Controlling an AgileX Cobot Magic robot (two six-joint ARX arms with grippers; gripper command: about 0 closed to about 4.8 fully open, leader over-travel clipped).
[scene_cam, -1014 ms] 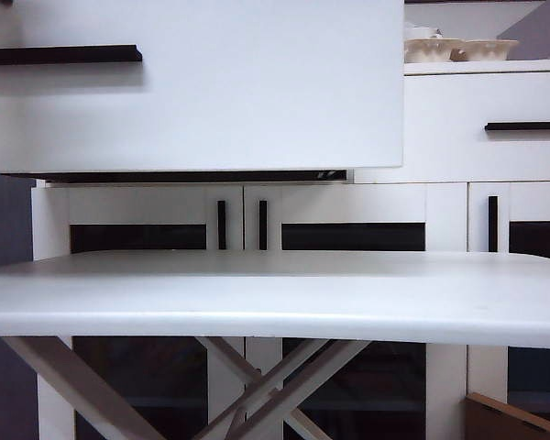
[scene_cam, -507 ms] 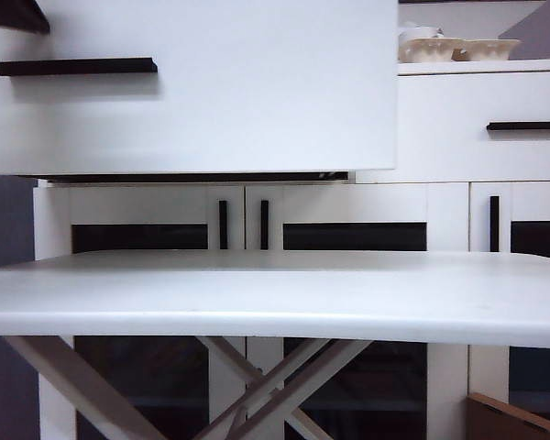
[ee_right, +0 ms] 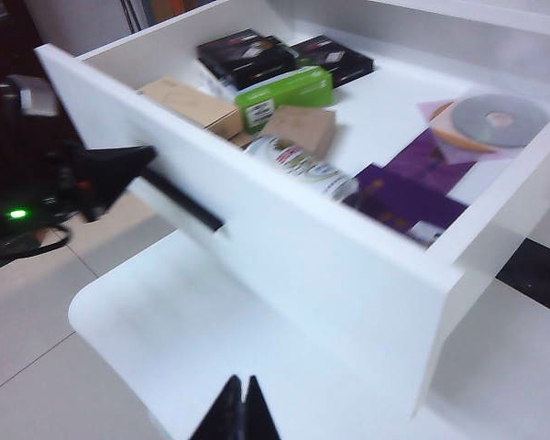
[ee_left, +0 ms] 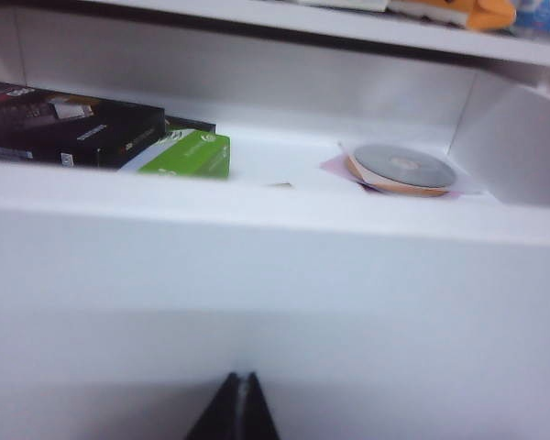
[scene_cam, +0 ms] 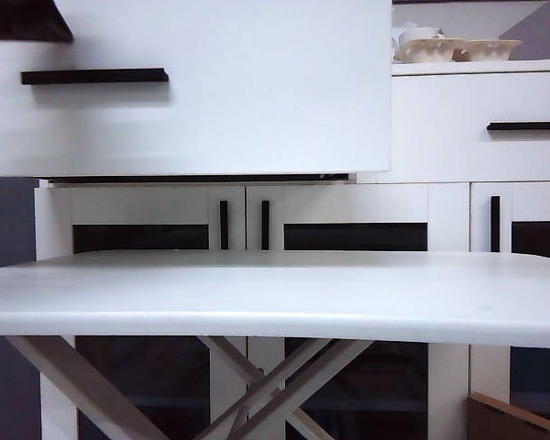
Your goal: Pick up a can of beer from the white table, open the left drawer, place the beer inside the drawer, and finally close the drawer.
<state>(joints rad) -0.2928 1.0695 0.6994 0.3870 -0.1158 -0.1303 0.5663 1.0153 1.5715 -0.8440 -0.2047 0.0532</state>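
The left drawer (ee_right: 284,247) is plain white with a black bar handle (scene_cam: 94,76). Inside lie a silver can of beer (ee_right: 302,167) with a white label, a bright green box (ee_right: 284,96), black boxes (ee_left: 69,124), a silver disc (ee_right: 500,119) and purple paper (ee_right: 412,197). The counter (scene_cam: 275,293) is white.

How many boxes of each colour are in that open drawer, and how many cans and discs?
Black boxes: 2
Brown cardboard boxes: 2
Green box: 1
Drink can: 1
Silver disc: 1
Total: 7
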